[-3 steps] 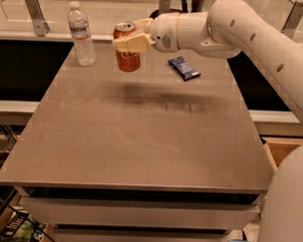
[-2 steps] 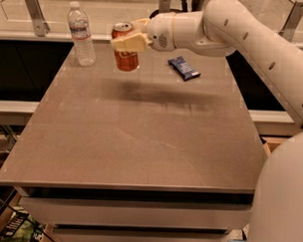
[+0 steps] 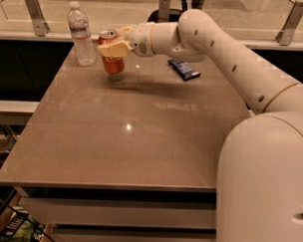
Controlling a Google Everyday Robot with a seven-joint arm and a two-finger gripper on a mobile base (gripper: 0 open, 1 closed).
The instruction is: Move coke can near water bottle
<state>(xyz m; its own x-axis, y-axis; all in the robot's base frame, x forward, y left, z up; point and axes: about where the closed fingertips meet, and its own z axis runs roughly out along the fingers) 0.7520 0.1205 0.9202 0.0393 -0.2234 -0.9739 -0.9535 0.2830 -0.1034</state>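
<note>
Gripper point(image 3: 113, 46) is sitting over the far-left part of the table point(image 3: 126, 142), roughly the 11 o'clock area of the tabletop. Its beige fingers point(image 3: 110, 48) are closing around the upper half of the coke can point(image 3: 113, 65), clamping it from both sides. The can is staying upright, with its silver top showing above the fingers. The can's base is hanging very low over the table surface. Can't tell if it is touching. The water bottle point(image 3: 81, 33) is standing upright near the can, at about 10 o'clock from it, with a small gap between them. The dark-blue snack packet point(image 3: 184, 69) is lying flat at about 3 o'clock from the can, well apart. The white arm point(image 3: 233, 61) is reaching in from the right side, from about 4 o'clock.
</note>
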